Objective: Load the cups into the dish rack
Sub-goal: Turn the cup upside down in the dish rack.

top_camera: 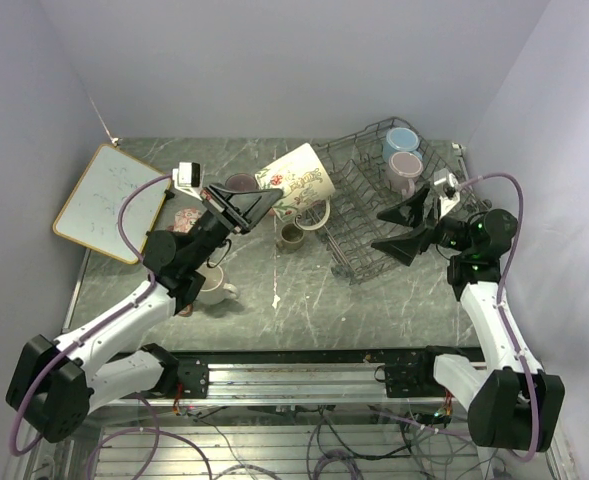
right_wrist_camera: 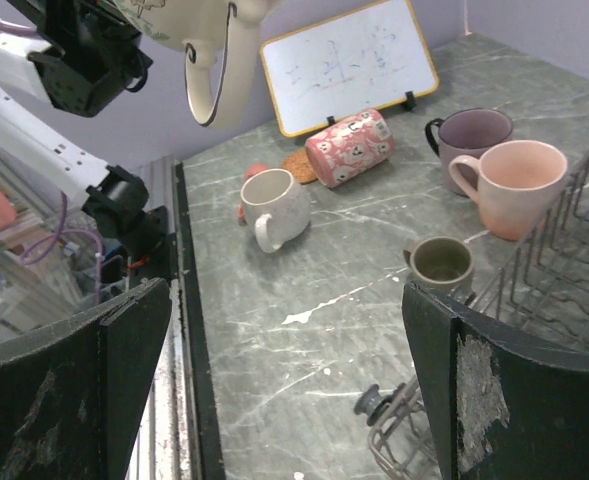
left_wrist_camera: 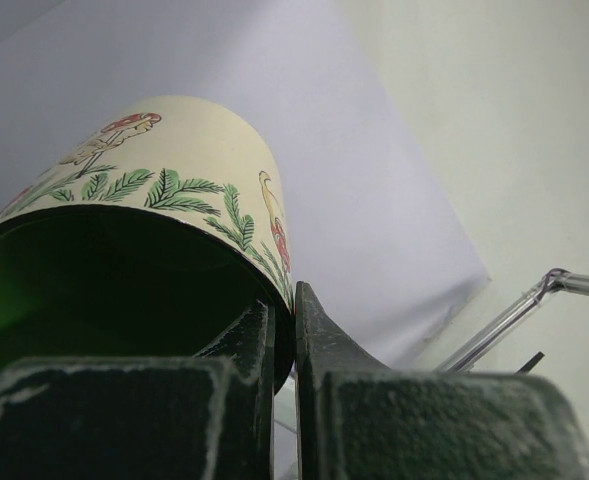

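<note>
Above the table (top_camera: 304,300), the left gripper (top_camera: 270,198) pinches just the floral mug (top_camera: 299,178) by its rim, so it could slip and smash short of the rack (top_camera: 362,190); the right gripper (top_camera: 379,230) gapes empty.

The overhead camera looks steeply down on the whole table (top_camera: 304,300), with its near edge at 6 o'clock and the whiteboard (top_camera: 111,203) at 9. The left wrist camera sits tight against the floral mug (left_wrist_camera: 164,190) and tilts up at the wall (left_wrist_camera: 394,140). The right wrist camera looks low across the table, with the whiteboard near 12 and the same mug at 11.
</note>
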{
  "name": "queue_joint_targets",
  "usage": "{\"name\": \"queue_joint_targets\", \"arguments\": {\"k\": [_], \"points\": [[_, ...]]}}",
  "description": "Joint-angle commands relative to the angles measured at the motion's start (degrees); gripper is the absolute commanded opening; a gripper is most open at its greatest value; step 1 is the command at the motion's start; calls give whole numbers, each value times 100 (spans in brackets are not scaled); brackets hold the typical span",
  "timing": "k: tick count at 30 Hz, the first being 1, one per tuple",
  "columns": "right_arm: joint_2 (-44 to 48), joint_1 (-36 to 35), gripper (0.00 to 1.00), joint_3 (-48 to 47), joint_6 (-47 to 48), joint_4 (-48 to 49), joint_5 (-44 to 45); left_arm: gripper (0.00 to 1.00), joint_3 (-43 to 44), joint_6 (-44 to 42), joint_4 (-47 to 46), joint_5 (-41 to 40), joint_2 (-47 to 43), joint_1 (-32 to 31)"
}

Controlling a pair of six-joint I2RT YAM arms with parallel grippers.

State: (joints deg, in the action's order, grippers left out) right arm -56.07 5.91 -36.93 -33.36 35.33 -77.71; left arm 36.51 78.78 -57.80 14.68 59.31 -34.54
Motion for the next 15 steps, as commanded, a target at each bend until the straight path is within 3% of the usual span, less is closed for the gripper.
{"name": "queue_joint_targets", "arguments": {"k": [1,6,15], "points": [[-44,-195,100,107,-577,532,-9,7,160,223,-1734,-257,-36,-46],[-87,-422,100,247,-1013,1134,-23,7,220,186,-1843,-336,139,-224],[-174,-892,100,154,-797,1066,1,7,352,79,-2194,-449,706,-777]]}}
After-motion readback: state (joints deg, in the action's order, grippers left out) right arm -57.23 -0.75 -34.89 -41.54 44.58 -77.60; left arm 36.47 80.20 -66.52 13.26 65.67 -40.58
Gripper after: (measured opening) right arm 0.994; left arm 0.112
